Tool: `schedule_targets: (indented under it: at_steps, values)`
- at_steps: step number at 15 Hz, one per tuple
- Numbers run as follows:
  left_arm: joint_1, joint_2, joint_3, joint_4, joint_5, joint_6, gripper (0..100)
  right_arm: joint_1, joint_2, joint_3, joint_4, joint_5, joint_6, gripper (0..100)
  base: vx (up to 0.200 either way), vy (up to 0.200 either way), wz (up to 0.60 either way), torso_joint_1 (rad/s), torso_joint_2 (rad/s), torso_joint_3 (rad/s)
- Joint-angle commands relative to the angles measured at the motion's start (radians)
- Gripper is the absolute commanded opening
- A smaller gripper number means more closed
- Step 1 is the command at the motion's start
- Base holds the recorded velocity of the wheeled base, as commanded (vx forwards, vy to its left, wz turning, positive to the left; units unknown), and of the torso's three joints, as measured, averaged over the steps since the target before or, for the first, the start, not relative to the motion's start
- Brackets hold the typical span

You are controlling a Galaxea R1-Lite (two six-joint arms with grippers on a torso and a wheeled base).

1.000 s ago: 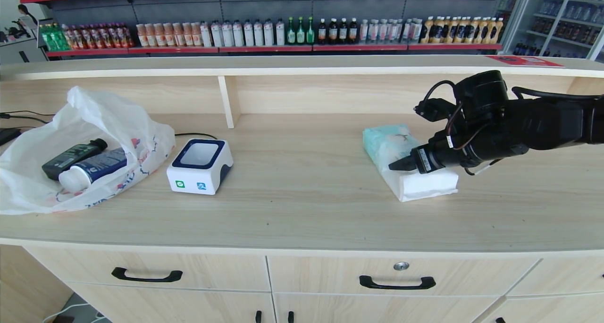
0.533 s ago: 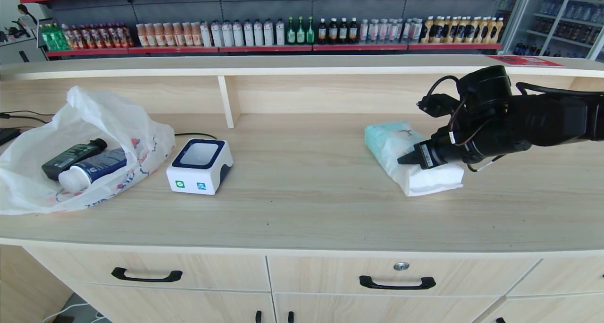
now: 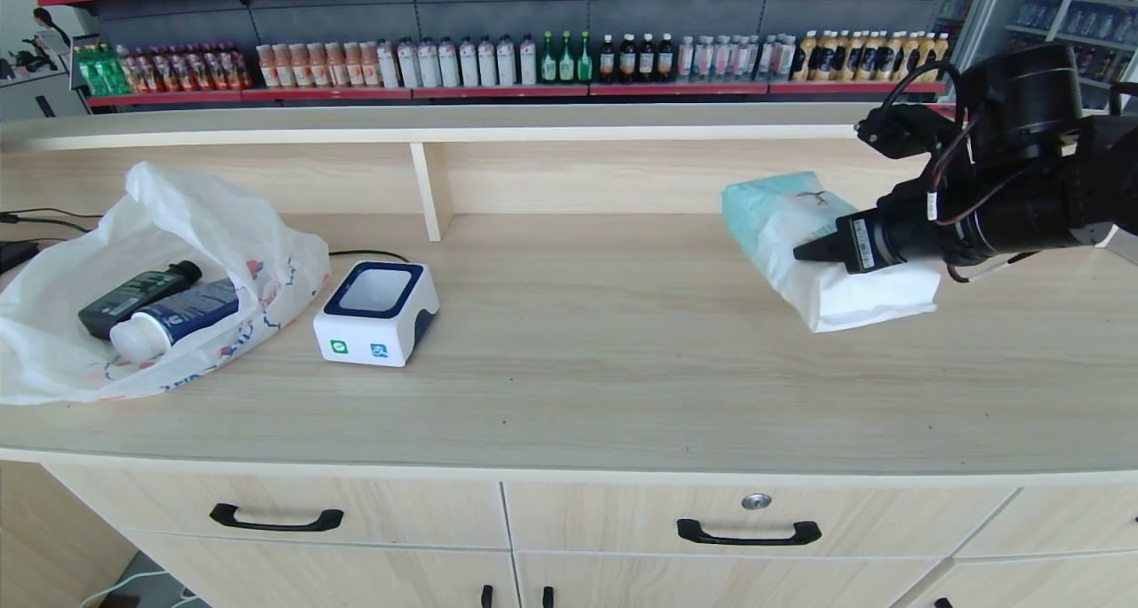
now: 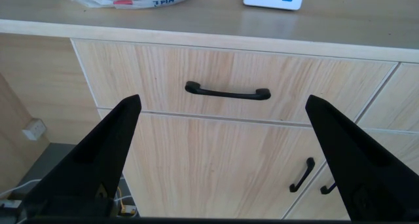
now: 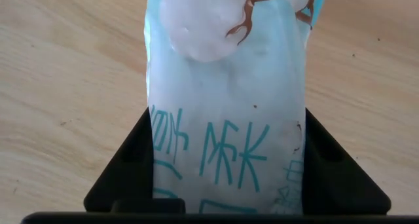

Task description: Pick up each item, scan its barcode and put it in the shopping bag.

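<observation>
Grips pack (image 3: 871, 297) with right gripper (image 3: 805, 245), clamped tight — tilted above counter (image 3: 569, 368), well right of scanner (image 3: 377, 310). Holds left gripper (image 4: 222, 99) wide open, empty — facing drawer (image 4: 327, 80).

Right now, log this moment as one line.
right gripper: shut on tissue pack, above counter | left gripper: open, by drawers | shopping bag: two bottles inside | scanner: on counter

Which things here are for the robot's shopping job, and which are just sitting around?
For the job: soft teal-and-white tissue pack in the right end effector; white box scanner with blue rim; white plastic shopping bag holding a dark bottle and a blue white-capped bottle.
Just around: shelf drink bottles; black drawer handles.
</observation>
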Motion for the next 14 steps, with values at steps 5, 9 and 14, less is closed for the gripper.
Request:
schedule_targets:
  at_steps: [5, 9, 14]
  values:
    - [0.0, 0.0, 0.0, 0.0, 0.0, 0.0, 100, 0.027, -0.284, 0.014, -0.002, -0.084, 0.001, 0, 0.0, 0.0, 0.0, 0.0, 0.0, 0.0]
    - [0.0, 0.0, 0.0, 0.0, 0.0, 0.0, 100, 0.023, -0.417, 0.06, -0.003, -0.086, 0.024, 0, 0.0, 0.0, 0.0, 0.0, 0.0, 0.0]
    - [0.0, 0.0, 0.0, 0.0, 0.0, 0.0, 100, 0.027, -0.659, 0.253, -0.003, -0.021, 0.071, 0, 0.0, 0.0, 0.0, 0.0, 0.0, 0.0]
